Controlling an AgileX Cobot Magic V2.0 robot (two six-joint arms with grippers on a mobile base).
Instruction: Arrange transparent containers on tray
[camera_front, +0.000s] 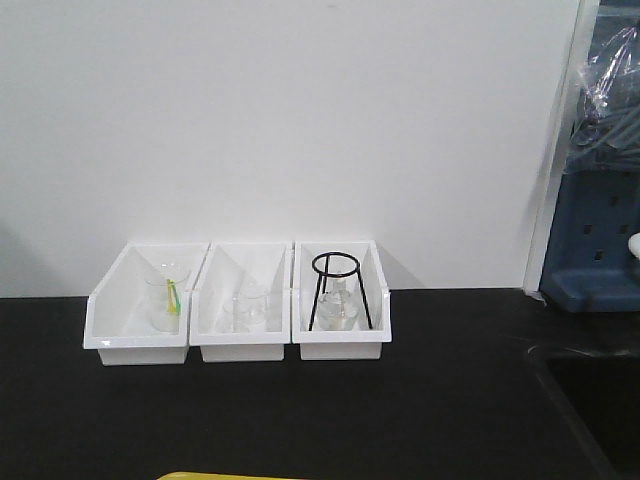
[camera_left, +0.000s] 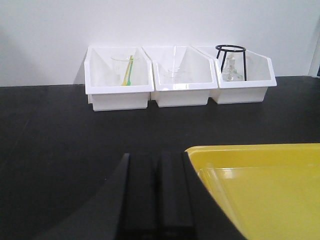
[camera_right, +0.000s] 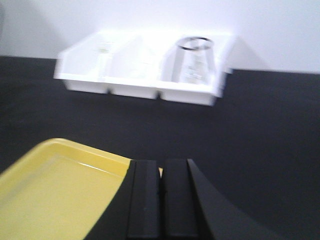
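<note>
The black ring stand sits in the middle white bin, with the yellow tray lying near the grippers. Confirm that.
Not quite. The black ring stand sits in the right-hand white bin of the three, not the middle one; the exterior front-facing view shows it plainly. The yellow tray does lie near the grippers.

We see the left gripper (camera_left: 157, 195): matte black, two flat rectangular fingers (camera_left: 140, 195), curved black housing flaring outward either side. Right gripper (camera_right: 161, 200) looks identical: plain black, no markings, screws or cables visible.
</note>
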